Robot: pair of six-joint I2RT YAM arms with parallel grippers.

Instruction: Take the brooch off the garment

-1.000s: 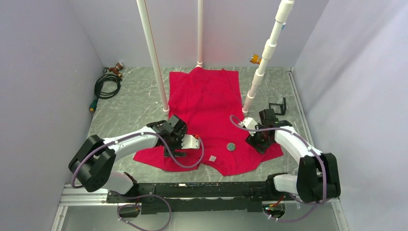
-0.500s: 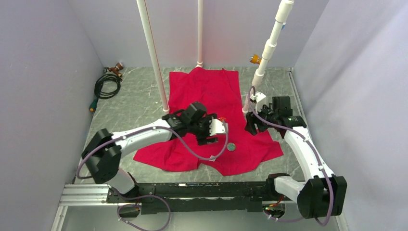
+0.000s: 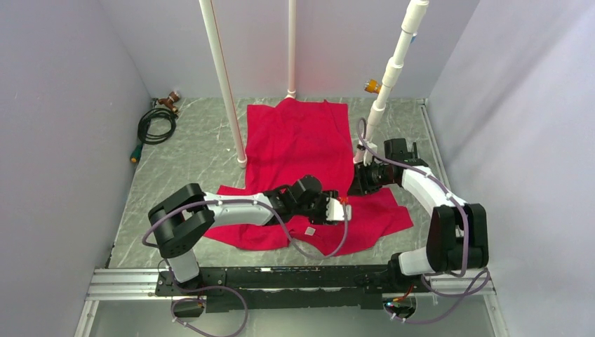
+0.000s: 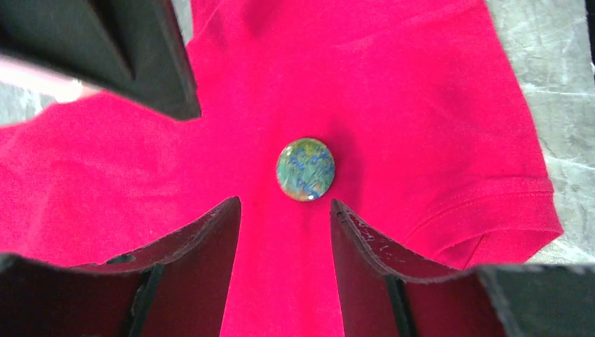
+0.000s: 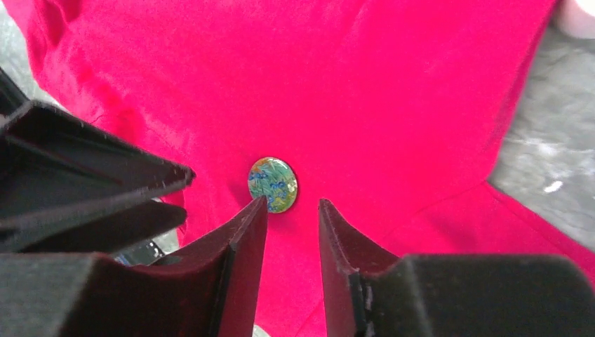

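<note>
Brooch [image 4: 305, 169] flat on garment [image 4: 421, 105]; left end effector [image 4: 285, 206] parted, just beside.

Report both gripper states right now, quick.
Left gripper: open, holding nothing; the brooch lies just beyond its fingertips.
Right gripper: open, holding nothing; fingertips close to the brooch on the garment.

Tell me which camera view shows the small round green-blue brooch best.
The left wrist view: the brooch sits whole and sharp on the red T-shirt, clear of the fingertips. The right wrist view also shows it, but a fingertip crowds its lower edge. In the top view, the left gripper hides it.
</note>
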